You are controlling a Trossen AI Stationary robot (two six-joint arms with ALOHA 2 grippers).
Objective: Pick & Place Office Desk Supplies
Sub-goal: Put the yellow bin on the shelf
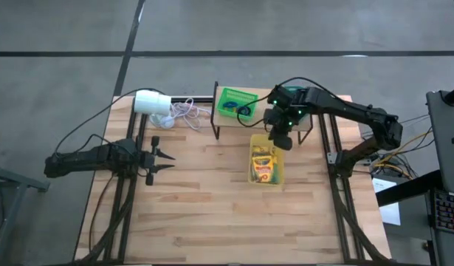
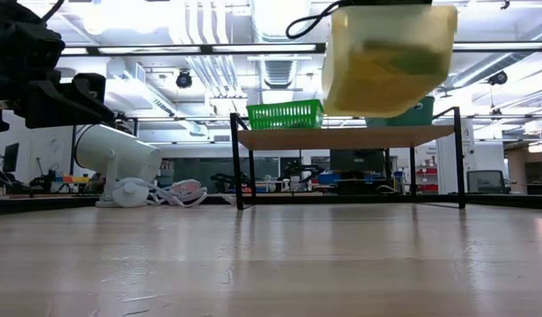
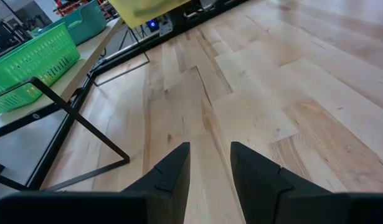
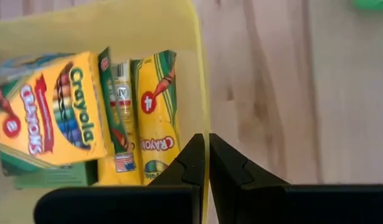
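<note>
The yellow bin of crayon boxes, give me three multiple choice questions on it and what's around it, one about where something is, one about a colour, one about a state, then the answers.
1. Where is the yellow bin?
A. Lifted above the table
B. On the shelf
C. Beside the white cylinder

2. What colour is the basket on the shelf?
A. Blue
B. Green
C. Red

3. How does the right gripper stand?
A. Wide open, holding nothing
B. Shut on the bin's wall
C. Shut on a crayon box

Answers:
1. A, the low view shows the bin hanging clear of the table.
2. B, the high and low views both show it green.
3. B, the right wrist view shows its fingers pinching the bin's edge, with the crayon boxes lying loose inside.
</note>
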